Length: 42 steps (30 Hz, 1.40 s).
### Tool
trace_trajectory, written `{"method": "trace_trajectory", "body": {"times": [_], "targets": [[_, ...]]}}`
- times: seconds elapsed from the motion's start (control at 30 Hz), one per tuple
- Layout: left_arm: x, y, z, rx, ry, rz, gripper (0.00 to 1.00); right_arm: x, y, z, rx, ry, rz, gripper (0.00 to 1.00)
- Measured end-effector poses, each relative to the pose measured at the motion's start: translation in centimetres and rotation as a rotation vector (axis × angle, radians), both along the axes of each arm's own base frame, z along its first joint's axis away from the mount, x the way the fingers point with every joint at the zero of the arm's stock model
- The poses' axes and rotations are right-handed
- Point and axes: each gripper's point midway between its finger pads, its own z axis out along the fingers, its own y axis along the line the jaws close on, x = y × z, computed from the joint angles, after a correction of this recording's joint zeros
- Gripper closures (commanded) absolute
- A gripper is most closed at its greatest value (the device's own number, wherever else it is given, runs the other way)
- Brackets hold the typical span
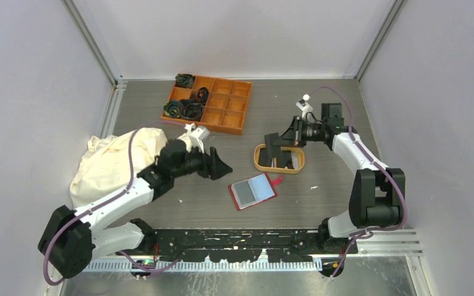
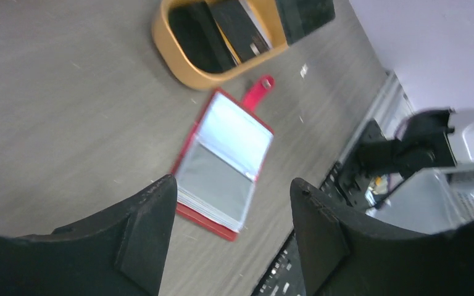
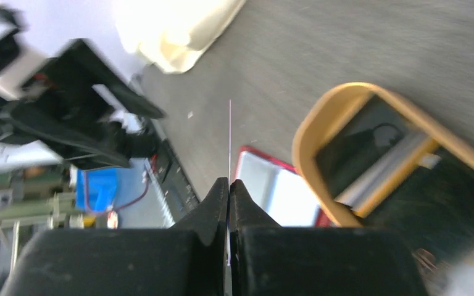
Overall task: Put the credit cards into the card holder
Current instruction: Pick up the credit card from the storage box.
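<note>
As right gripper (image 3: 229,185) pinches a card (image 1: 273,145) thinly, just beyond the holder (image 1: 253,191), and left gripper (image 2: 232,185) hangs open, empty, near it, the card may twist or slip.

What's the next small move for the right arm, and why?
Probably swing the right gripper toward the card holder: it is shut on a card above the tan tray, and the holder lies open, pockets up.

place: robotics lab cell | evidence: plain white enclosure walls (image 1: 241,37), aluminium frame posts (image 1: 94,43), grey worktop (image 1: 321,200), two robot arms (image 1: 123,194)
</note>
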Motion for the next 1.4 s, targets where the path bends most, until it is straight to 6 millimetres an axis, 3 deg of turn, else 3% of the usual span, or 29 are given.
{"method": "trace_trajectory", "body": {"times": [0.13,0.2,0.33,0.5,0.53,0.63,0.67,0.7,0.83,0.9,1.07,1.2,1.4], "targets": [[-3.2,-3.1,-3.6,-0.111,0.026,-0.044,0.33,-3.3,4.3,0.6,0.088,-0.036,0.186,0.98],[-4.4,-4.9,-4.1,-0.164,0.029,-0.083,0.37,-4.9,6.0,0.9,0.119,-0.048,0.273,0.98],[-3.7,-7.1,-3.1,-0.313,0.002,-0.078,0.42,-8.1,8.4,1.5,0.160,-0.109,0.436,0.98],[-2.9,-8.5,-1.7,-0.456,-0.022,-0.083,0.49,-9.5,9.0,1.9,0.174,-0.175,0.517,0.98],[-2.9,-8.7,-1.4,-0.476,-0.026,-0.087,0.55,-9.6,9.0,1.8,0.172,-0.177,0.522,0.98],[-3.0,-8.8,-0.3,-0.522,-0.045,-0.097,0.98,-10.2,9.1,1.6,0.172,-0.192,0.550,0.98],[-3.0,-8.9,0.1,-0.536,-0.056,-0.101,1.00,-10.4,9.1,1.5,0.172,-0.193,0.559,0.97],[-3.1,-8.9,0.3,-0.541,-0.058,-0.105,1.00,-10.7,9.0,1.5,0.177,-0.194,0.569,0.95],[-3.3,-9.0,0.3,-0.549,-0.068,-0.122,1.00,-10.9,8.9,1.8,0.162,-0.224,0.593,0.68],[-3.5,-9.0,0.4,-0.546,-0.083,-0.136,1.00,-11.0,8.7,1.9,0.146,-0.236,0.605,0.60],[-4.6,-8.9,-1.9,-0.448,-0.074,-0.198,1.00,-11.6,8.2,1.9,0.092,-0.294,0.655,0.58],[-5.7,-8.5,-3.2,-0.357,-0.070,-0.258,1.00,-12.5,7.7,1.4,0.070,-0.309,0.690,0.64],[-6.4,-8.5,-3.2,-0.275,-0.088,-0.329,1.00,-13.6,7.5,0.9,0.046,-0.315,0.734,0.65]]}}
